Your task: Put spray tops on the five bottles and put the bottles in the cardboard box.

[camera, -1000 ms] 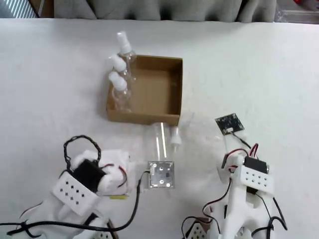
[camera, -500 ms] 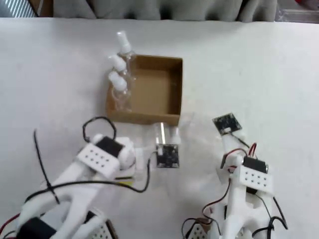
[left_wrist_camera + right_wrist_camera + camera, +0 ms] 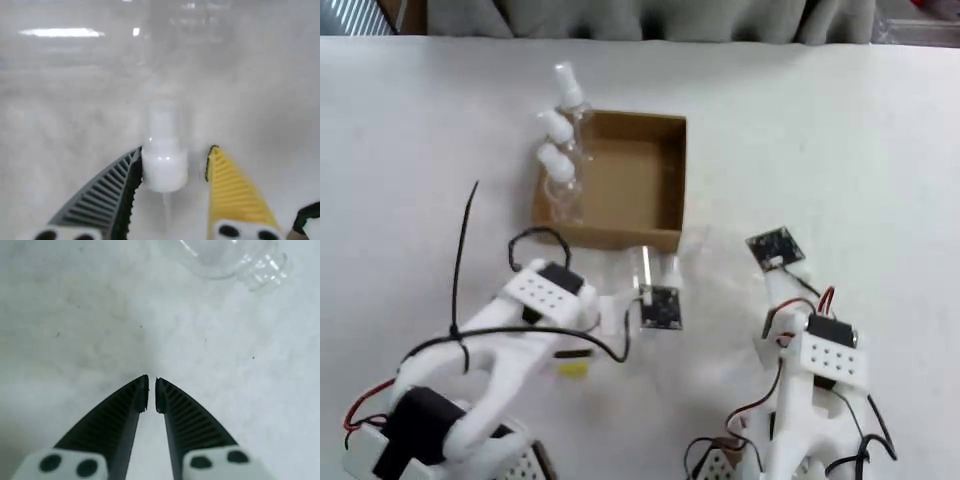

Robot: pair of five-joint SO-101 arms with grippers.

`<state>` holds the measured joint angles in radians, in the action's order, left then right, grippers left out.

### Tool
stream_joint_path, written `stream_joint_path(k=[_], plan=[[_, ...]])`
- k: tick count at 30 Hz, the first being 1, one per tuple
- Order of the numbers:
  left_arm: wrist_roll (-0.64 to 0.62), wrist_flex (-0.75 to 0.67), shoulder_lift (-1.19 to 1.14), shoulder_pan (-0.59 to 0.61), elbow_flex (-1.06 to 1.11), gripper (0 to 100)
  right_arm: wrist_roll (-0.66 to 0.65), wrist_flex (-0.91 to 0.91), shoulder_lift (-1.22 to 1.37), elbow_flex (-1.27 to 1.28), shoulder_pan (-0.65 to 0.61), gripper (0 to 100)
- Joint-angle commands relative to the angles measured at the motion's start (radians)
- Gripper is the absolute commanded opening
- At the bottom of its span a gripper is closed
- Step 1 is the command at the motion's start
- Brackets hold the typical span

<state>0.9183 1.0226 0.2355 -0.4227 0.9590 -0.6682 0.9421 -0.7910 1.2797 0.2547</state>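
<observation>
Our left gripper (image 3: 175, 154) stands released astride a white spray top (image 3: 164, 167), touching it on 1 side only. We see the right gripper (image 3: 151, 392) clenched on nothing. 3 capped bottles (image 3: 560, 175) stand at the cardboard box (image 3: 610, 238)'s 9 o'clock wall; an uncapped bottle (image 3: 642, 265) lies at its 6 o'clock.

Three bottles (image 3: 561, 170) line the cardboard box's (image 3: 610, 237) left wall, a spray top (image 3: 672, 272) before it.
</observation>
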Motion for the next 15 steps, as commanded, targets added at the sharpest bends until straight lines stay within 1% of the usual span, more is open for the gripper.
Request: stream_joint_path(k=[1,2,4,8,11,15], plan=[[-0.040,-0.009,-0.005,-0.042,-0.041,6,-0.012,0.002,-0.018,-0.005,-0.002,1.7],[-0.052,-0.009,-0.007,-0.054,-0.041,1,-0.012,0.002,-0.018,-0.005,-0.002,1.7],[-0.081,0.000,-0.001,-0.065,-0.038,4,-0.012,0.002,-0.018,-0.005,-0.002,1.7],[-0.172,0.003,0.002,-0.050,-0.026,2,-0.012,0.002,-0.018,-0.005,-0.002,1.7],[-0.242,0.006,0.025,0.012,-0.032,2,-0.012,0.002,-0.016,-0.003,-0.002,1.7],[-0.381,0.006,0.124,0.147,-0.026,2,-0.012,0.002,-0.013,-0.003,-0.002,1.7]])
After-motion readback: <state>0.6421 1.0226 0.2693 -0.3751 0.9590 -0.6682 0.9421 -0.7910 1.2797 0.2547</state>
